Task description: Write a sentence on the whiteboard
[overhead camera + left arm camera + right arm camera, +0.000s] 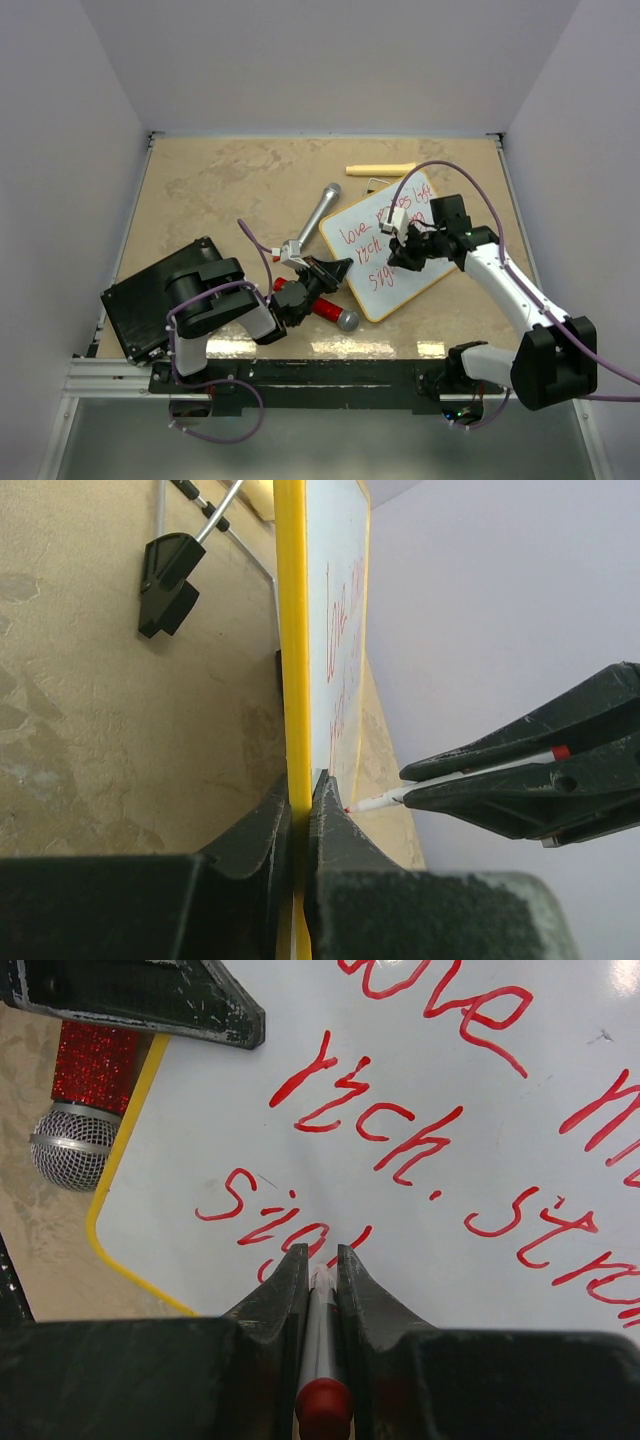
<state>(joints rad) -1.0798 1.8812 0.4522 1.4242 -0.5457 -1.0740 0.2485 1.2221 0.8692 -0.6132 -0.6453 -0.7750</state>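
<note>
The whiteboard (432,262), white with a yellow rim, lies tilted right of the table's centre. The sentence (372,238) runs in red over three lines and starts with "love" (440,1005). My left gripper (338,270) is shut on the board's near-left edge, and the yellow rim (290,630) is pinched between its jaws (300,788). My right gripper (402,256) hovers over the board, shut on a red-capped marker (322,1345). The marker's tip (352,807) is at the third line of writing (262,1222). The board's surface (200,1130) fills the right wrist view.
A red glitter microphone (328,311) lies under my left gripper beside the board's corner (85,1095). A silver microphone (316,214) lies left of the board, a tan stick (380,169) behind it. A black flat box (150,300) sits near left. Walls enclose the table.
</note>
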